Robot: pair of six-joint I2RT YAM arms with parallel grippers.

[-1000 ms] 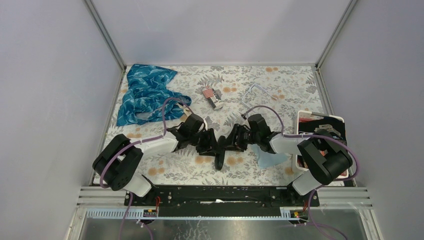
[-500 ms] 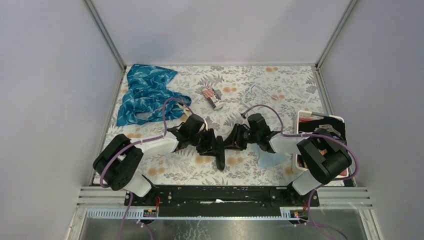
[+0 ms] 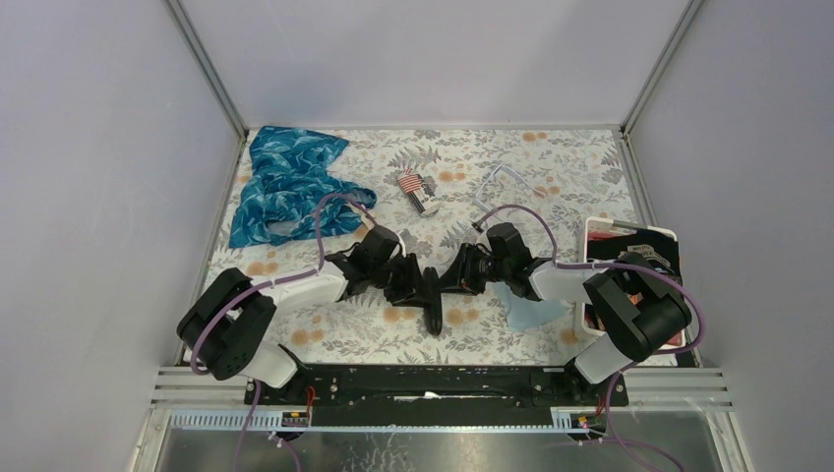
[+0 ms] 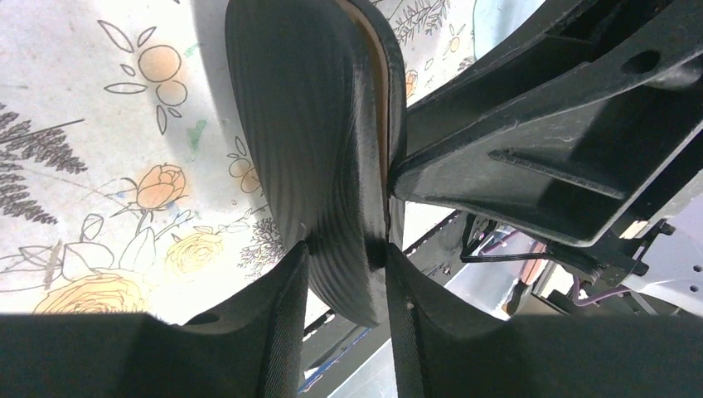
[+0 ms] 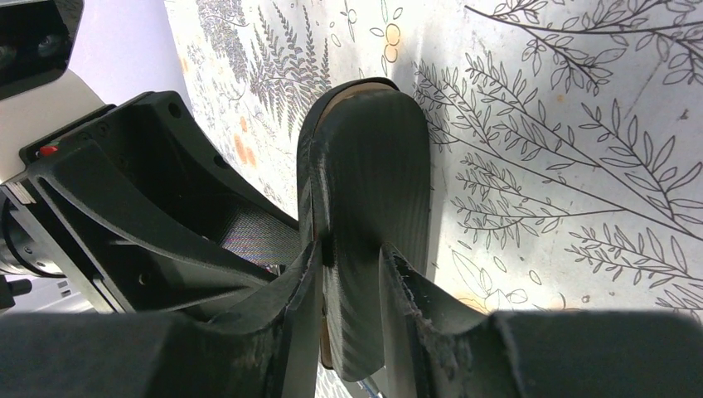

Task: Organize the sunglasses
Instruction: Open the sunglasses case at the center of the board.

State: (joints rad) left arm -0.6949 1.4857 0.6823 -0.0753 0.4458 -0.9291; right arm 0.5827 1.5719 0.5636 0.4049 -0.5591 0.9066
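Note:
A black oval glasses case point(image 3: 431, 303) stands on edge in the middle of the floral table, and a thin tan line shows along its seam. My left gripper point(image 3: 415, 282) comes at it from the left, and in the left wrist view both fingers press one shell of the case point(image 4: 315, 124), so the left gripper point(image 4: 344, 264) is shut on it. My right gripper point(image 3: 449, 282) comes from the right. The right gripper point(image 5: 348, 265) is shut on the other shell of the case point(image 5: 373, 157). The sunglasses are hidden from every view.
A blue patterned cloth point(image 3: 285, 182) lies at the back left. A small red-and-white striped object point(image 3: 415, 189) and clear-framed glasses point(image 3: 502, 180) lie at the back middle. A pale blue cloth point(image 3: 533, 308) sits under the right arm. A white tray point(image 3: 590, 230) with dark items stands at the right edge.
Both grippers have narrowed onto the case. The left arm's elbow shifted slightly left. The case stays on edge in the same spot.

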